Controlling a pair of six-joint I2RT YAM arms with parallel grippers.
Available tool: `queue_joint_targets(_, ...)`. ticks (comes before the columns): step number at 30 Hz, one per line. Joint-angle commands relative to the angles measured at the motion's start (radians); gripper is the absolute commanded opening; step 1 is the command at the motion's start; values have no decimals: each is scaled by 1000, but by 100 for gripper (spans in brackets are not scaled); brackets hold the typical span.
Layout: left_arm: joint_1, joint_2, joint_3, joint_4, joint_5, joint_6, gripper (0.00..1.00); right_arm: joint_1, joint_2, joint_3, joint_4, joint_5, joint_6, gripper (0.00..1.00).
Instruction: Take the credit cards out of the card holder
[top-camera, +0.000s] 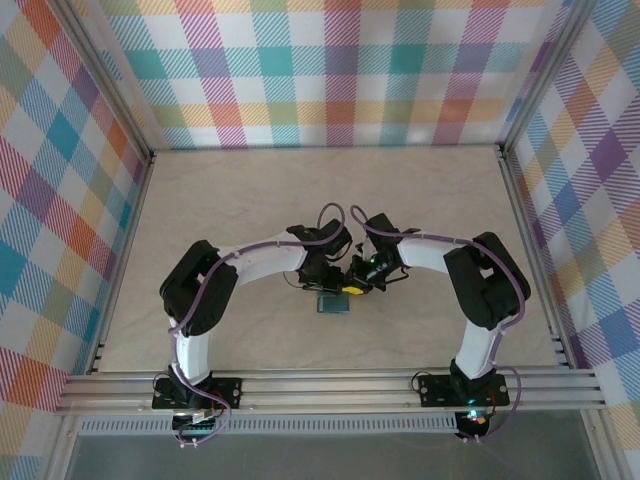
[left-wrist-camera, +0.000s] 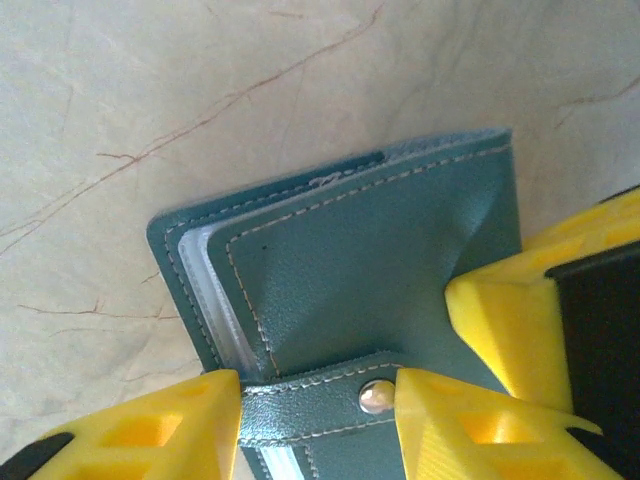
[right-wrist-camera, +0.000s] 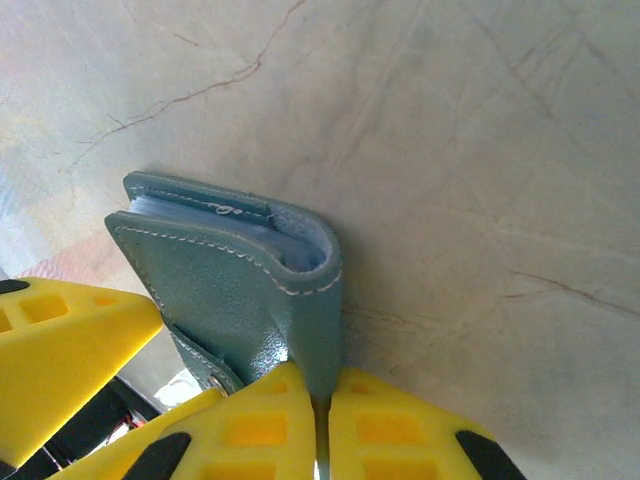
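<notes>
Right claw (right-wrist-camera: 320, 388) tight on folded, white-stitched teal card holder (right-wrist-camera: 232, 290); left claw (left-wrist-camera: 318, 385) agape astride its strap (left-wrist-camera: 300, 405).

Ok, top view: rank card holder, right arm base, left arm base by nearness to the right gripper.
1. card holder, held by the right gripper.
2. right arm base, on front rail, right of centre.
3. left arm base, on front rail, left of centre.
</notes>
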Motion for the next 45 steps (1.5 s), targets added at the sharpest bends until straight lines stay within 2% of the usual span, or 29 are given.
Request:
queue_joint_targets(1,-23,-43,-49,-2,5,112,43,7,12,20,-54,-7,6,8)
queue_joint_targets(7,-23,-77,-88,39,-13,252,40,7,28,70,-137,-27,-49,7)
queue_joint_targets(12,-23,-92,-109,70,43,316,41,7,45,86,-161,-44,-61,7)
queue_joint_targets(21,-22,-88,-116,102,88,353,54,7,55,87,-163,-59,-59,6)
queue_joint_targets(25,-22,-71,-106,93,47,367,60,8,57,89,-164,-69,-59,6)
queue_joint_targets(28,-24,-53,-95,73,0,377,62,8,56,90,-161,-77,-58,5)
queue_joint_targets(33,-28,-42,-104,66,-72,385,51,7,59,89,-162,-76,-55,4)
queue_joint_targets(45,-30,-84,-139,80,-134,375,17,7,63,87,-174,-55,-54,1)
